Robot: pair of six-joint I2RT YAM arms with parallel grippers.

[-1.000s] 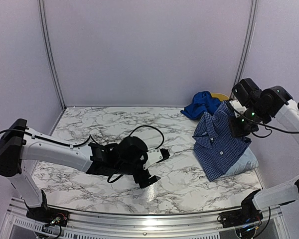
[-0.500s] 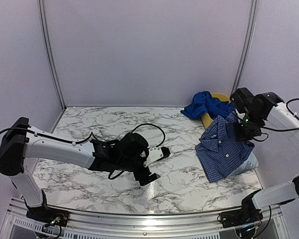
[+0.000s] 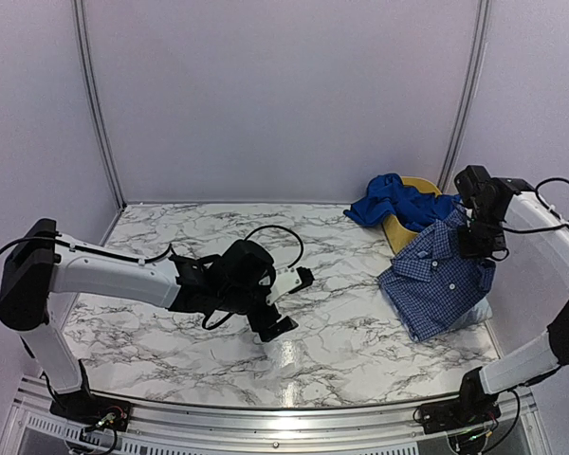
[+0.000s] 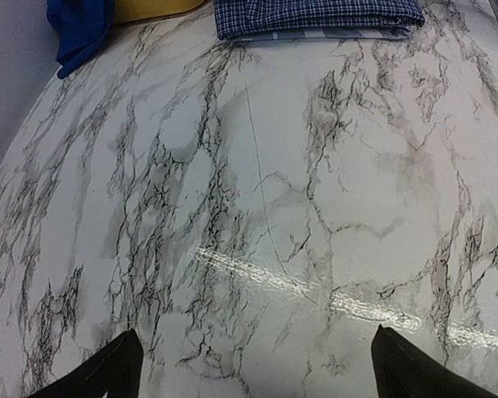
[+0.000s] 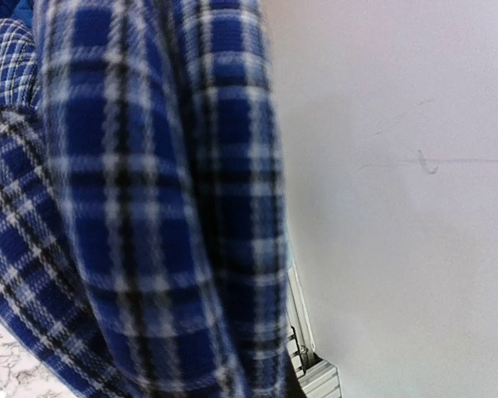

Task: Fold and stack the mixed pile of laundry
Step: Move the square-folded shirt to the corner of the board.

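A folded navy-and-white check shirt (image 3: pixel 436 289) lies at the table's right on a pale sky-blue T-shirt (image 3: pixel 474 315). Its far edge rises to my right gripper (image 3: pixel 482 245), which is shut on the cloth. In the right wrist view the check shirt (image 5: pixel 149 207) fills the left half and hides the fingers. A bright royal-blue piece (image 3: pixel 389 201) is bunched at the back, draped over the basket. My left gripper (image 3: pixel 292 303) hovers low over mid-table, open and empty. Its view shows the check shirt (image 4: pixel 315 15) and the royal-blue piece (image 4: pixel 79 29) far ahead.
A small yellow basket (image 3: pixel 410 227) sits at the back right between the royal-blue piece and the shirt stack. The white side wall (image 5: pixel 398 166) and a metal frame rail (image 5: pixel 303 332) stand close beside my right gripper. Bare marble table (image 4: pixel 257 207) spreads before the left gripper.
My right gripper has carried the check shirt's edge to the right and lower, so the shirt lies flatter on the T-shirt. The left arm has edged farther in, still open.
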